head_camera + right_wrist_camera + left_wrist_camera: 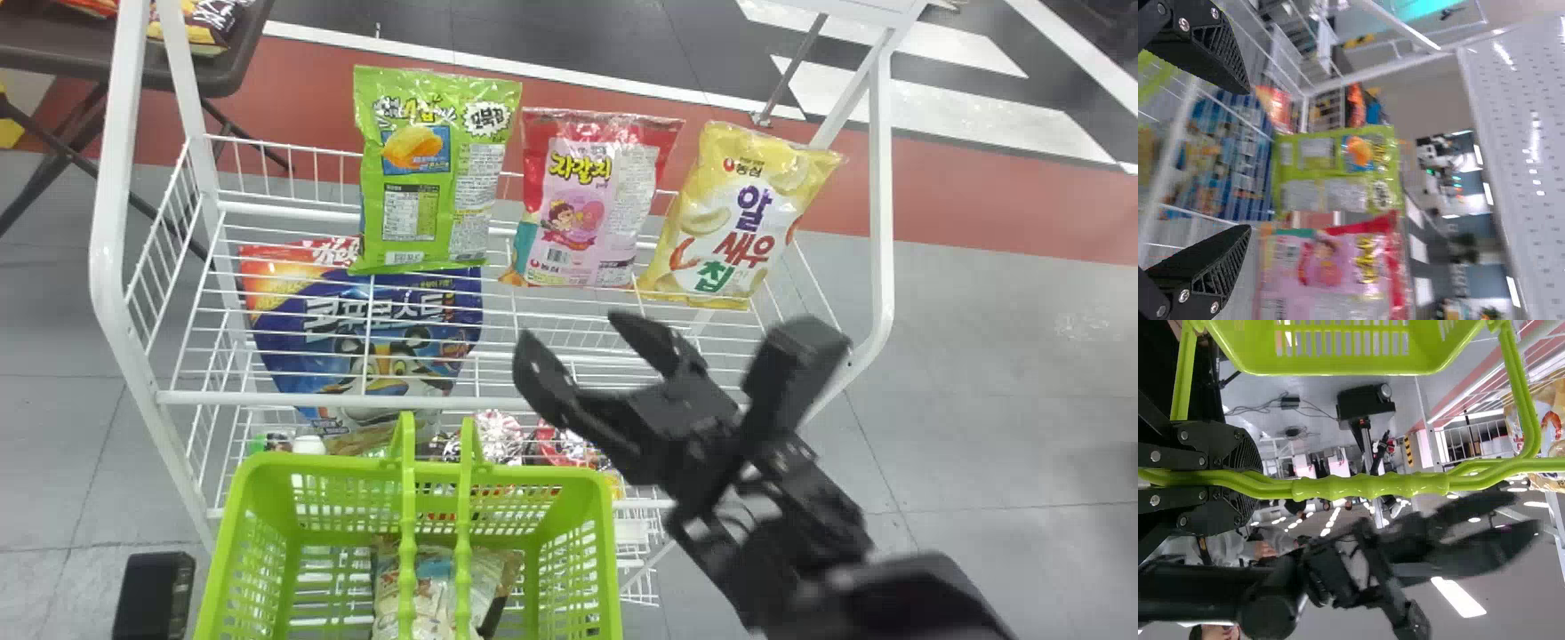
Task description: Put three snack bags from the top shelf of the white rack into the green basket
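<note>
Spreading wide and empty at the black two-fingered right gripper [569, 356], near the right part of the white wire rack [108, 213]. Pressing nearly together at the black left gripper [1253, 483], around the slim green plastic handles [1371, 487]. Holding a crumpled beige-and-white printed package [433, 587] inside the open-topped green basket [338, 464], between slotted walls. Carrying three snack bags in a row on the top shelf, toward its far side: from left to right, a bright green glossy bag [427, 178], a red-and-pink shiny bag [591, 196] and a yellow-and-white bag [742, 213] tilted rightward. Showing through the shelf wires below the green one, a large blue printed pouch [373, 329]. Lying on a dark table [53, 53] at far left, more colourful packages [209, 22].
</note>
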